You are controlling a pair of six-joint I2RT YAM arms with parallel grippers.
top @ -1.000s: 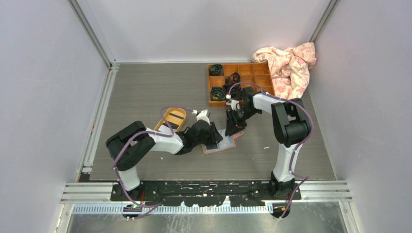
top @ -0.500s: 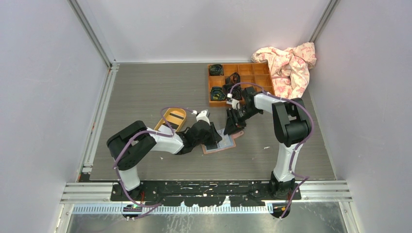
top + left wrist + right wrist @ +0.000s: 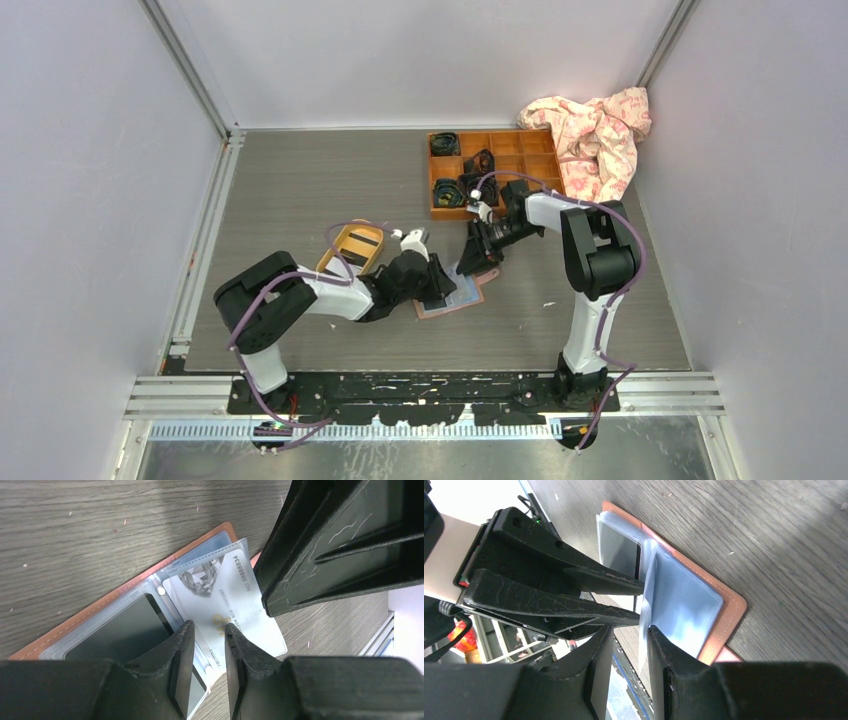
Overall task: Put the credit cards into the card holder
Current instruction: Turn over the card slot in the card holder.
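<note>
Finding: the card holder (image 3: 462, 297) is lying open on the desk (image 3: 300, 200), sleeves upward.

The right jaws are standing almost closed at the holder's outer edge. One clear sleeve (image 3: 647, 590) is standing between them, unpinched and raised off the stack.

The left jaws are showing only a narrow gap, with their tips bearing over a white card (image 3: 220, 595). That card is lying face-up and appears to be inside the raised clear sleeve. The left jaws are gripping nothing. A black card (image 3: 125, 625) is sitting in the sleeve next to it.

Risks, as judged:
- The thin sleeve is offering little purchase. If it slips free, the pocket mouth is likely to flatten and the card will be riding over it.
- Nothing is pinning the holder down, so a sideways push on the card may slide the whole holder instead.
- Both sets of jaws are crowding the holder's middle, and a small misjudged move may bring them into contact.
- Pulling on the sleeve may be straining its seam.
</note>
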